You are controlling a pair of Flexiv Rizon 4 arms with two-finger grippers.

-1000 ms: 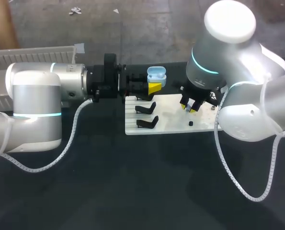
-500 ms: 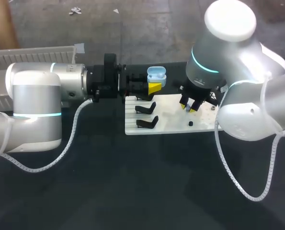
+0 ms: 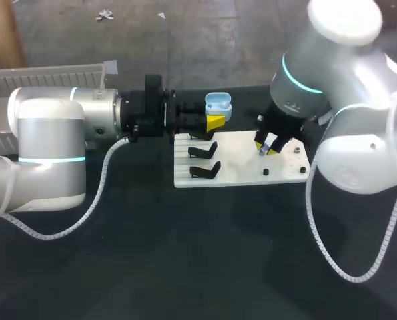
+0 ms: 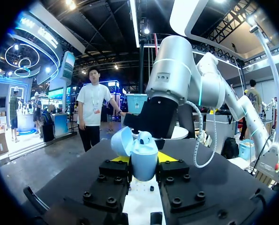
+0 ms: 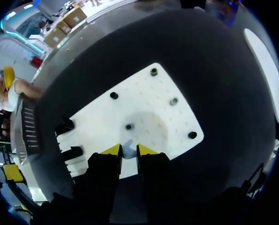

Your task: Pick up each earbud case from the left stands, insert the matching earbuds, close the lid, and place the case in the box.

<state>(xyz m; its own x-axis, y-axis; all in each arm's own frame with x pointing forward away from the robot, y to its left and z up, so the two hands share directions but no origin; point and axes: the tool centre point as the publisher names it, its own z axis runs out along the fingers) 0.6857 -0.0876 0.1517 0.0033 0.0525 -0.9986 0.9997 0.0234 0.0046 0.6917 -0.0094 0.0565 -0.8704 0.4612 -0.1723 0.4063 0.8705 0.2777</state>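
My left gripper [image 3: 215, 120] is shut on a light-blue earbud case [image 3: 217, 105], held above the white board's [image 3: 241, 163] far left corner. The left wrist view shows the case [image 4: 144, 152] upright between the fingers, its lid [image 4: 121, 140] open and a rounded earbud [image 4: 145, 137] sitting at its top. My right gripper [image 3: 267, 147] hangs over the board's right half, to the right of the case. In the right wrist view a small pale earbud [image 5: 127, 145] is pinched between the yellow tips of this gripper [image 5: 128, 151], above the board [image 5: 148, 101].
Three black stands [image 3: 203, 151] [image 3: 206, 171] sit on the board's left part. Small dark pegs [image 3: 265, 172] [image 3: 302, 169] dot its right part. A pale ribbed box [image 3: 45, 75] lies at the far left behind my left arm.
My right arm has swung to the right and its gripper has shifted slightly right and up over the board. The left arm and the case have kept still.
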